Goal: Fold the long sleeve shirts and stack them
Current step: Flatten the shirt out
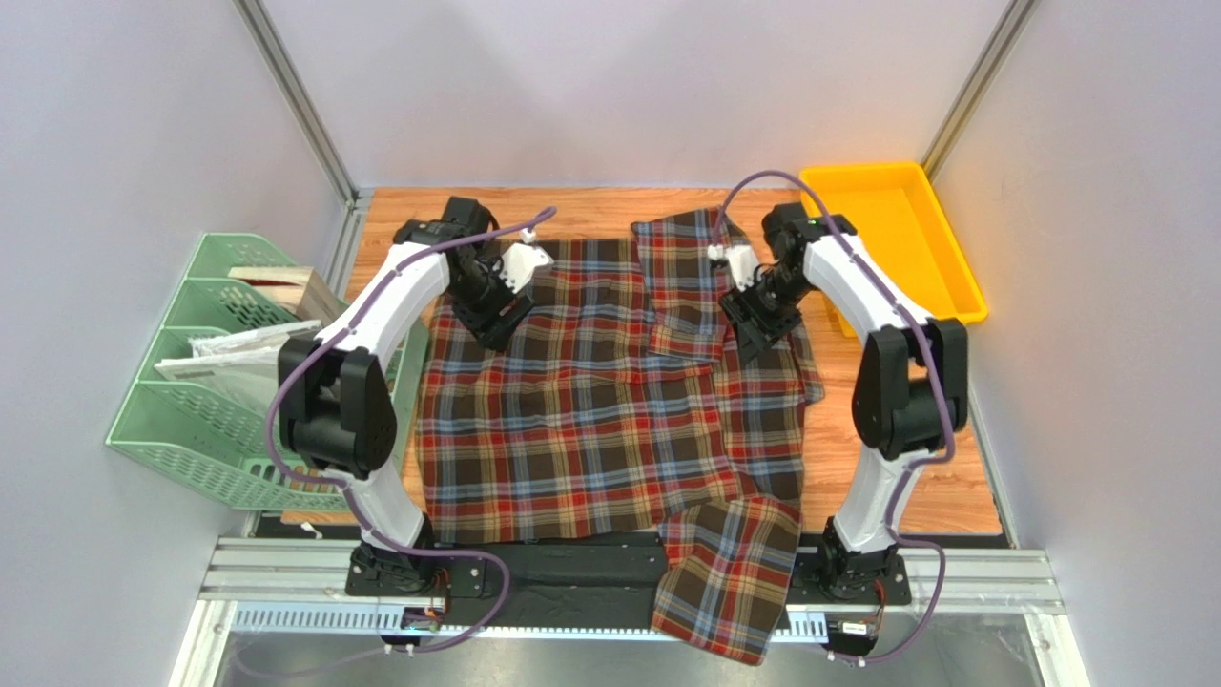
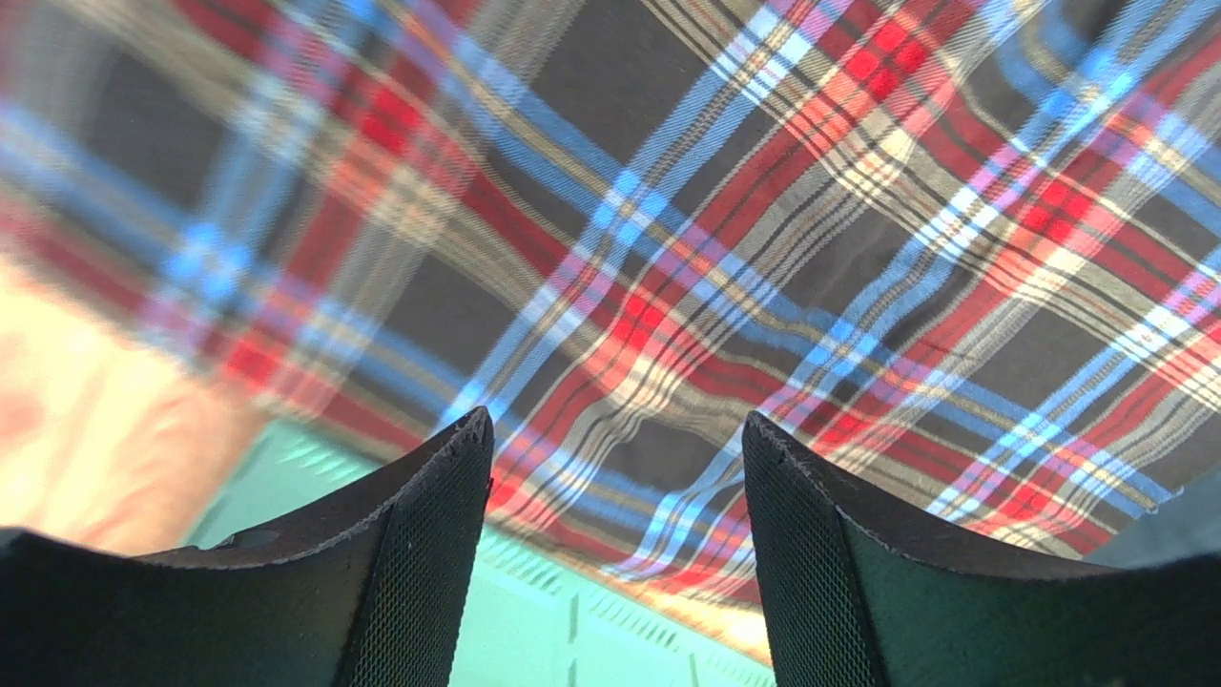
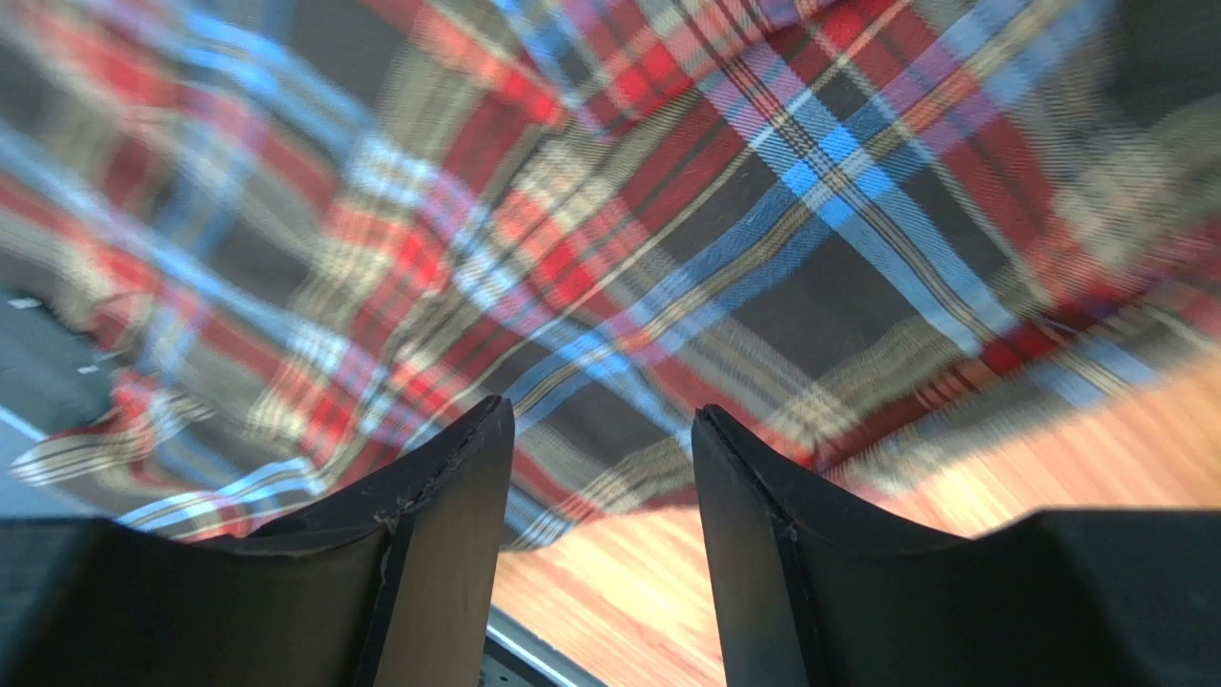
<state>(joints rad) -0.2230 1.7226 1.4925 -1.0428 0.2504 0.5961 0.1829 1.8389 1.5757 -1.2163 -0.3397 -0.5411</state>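
Likely soft, limp and light, the plaid shirt (image 1: 602, 401) lies spread on the worktop (image 1: 963, 495) left of the yellow tray (image 1: 900, 229), 1 sleeve drooping off the near edge; pinch it at seams or corners. Farther back, the jaws of the left arm (image 1: 384, 294) and right arm (image 1: 853, 279) hang open and empty over it, the right nearer the tray.

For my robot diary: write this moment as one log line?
plaid shirt: spread on table | left fingers: open, empty | right fingers: open, empty
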